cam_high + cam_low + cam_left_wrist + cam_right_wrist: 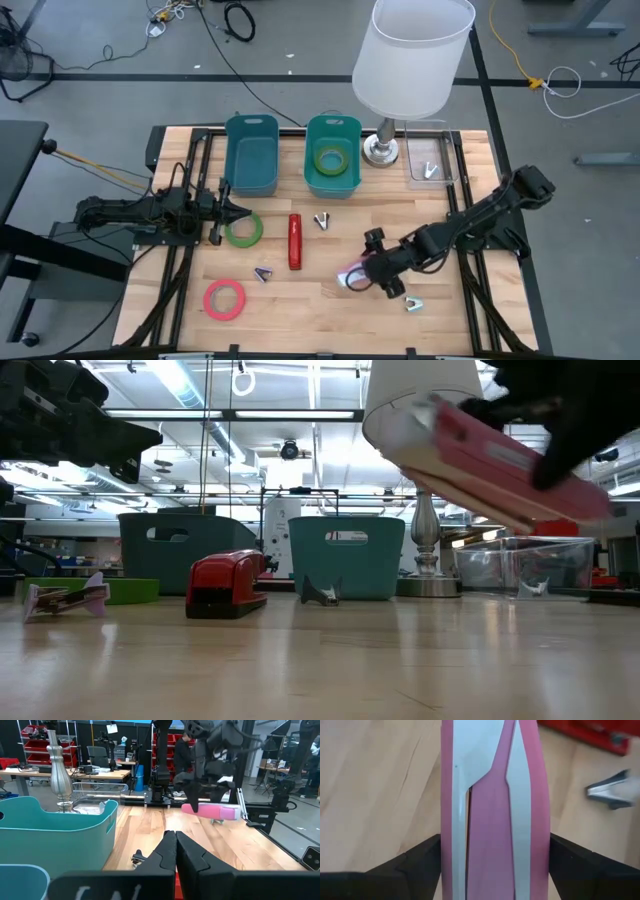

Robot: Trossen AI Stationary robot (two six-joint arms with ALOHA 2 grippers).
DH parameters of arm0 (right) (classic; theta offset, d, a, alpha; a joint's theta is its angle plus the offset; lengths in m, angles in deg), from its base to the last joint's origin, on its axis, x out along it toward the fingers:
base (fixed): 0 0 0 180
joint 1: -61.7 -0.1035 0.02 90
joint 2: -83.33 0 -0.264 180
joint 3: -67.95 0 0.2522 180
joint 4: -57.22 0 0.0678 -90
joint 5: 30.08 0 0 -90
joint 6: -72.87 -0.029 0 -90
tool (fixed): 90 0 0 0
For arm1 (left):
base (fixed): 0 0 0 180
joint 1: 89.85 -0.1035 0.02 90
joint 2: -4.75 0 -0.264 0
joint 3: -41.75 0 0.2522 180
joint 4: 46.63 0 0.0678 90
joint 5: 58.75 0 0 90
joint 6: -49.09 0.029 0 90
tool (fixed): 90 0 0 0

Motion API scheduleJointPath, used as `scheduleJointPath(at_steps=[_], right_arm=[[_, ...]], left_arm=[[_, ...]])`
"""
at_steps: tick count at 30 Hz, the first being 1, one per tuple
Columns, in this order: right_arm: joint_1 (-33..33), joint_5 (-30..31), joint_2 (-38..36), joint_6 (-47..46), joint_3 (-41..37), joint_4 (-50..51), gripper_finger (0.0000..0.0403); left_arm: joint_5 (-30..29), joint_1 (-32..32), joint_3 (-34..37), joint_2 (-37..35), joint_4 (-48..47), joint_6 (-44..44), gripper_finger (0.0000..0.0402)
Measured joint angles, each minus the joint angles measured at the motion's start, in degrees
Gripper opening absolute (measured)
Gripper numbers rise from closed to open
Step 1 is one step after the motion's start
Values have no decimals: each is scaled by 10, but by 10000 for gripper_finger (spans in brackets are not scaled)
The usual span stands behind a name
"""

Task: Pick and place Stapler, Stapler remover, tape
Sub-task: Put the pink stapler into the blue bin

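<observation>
My right gripper (360, 276) is shut on a pink stapler (350, 279) and holds it above the table's near right part; the stapler also shows in the low view (510, 465) and the left wrist view (212, 811). My left gripper (238, 210) is shut and empty at the table's left, just beside a green tape roll (243, 230) that lies flat. A red stapler (294, 241) lies on the table's middle. A red tape roll (225, 299) lies near left. Staple removers lie by the red stapler's far end (321, 219), near left of it (263, 273), and near right (413, 303). My right gripper pinches the pink stapler by its two long sides (445, 855) between its two fingers (417, 857). The fingers come slanting down from the table's right and lie across the stapler. The stapler is lifted clear of the table and tilted.
Two teal bins stand at the far edge, the left one (251, 153) and the right one (350, 175) holding a green tape roll (331, 158). A lamp with a white shade (410, 55) and a clear tray (445, 160) with a staple remover stand far right.
</observation>
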State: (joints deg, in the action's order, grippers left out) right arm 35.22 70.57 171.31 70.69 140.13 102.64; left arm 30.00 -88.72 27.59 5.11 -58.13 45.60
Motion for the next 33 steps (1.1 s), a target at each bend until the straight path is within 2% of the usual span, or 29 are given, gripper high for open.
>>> scheduleJointPath(at_steps=[22,33], right_arm=[[108,9,-1,-59,239,27,314],[119,9,-1,-155,285,18,314]], left_arm=[[0,0,0,0,0,0,3],[0,0,0,0,0,0,3]])
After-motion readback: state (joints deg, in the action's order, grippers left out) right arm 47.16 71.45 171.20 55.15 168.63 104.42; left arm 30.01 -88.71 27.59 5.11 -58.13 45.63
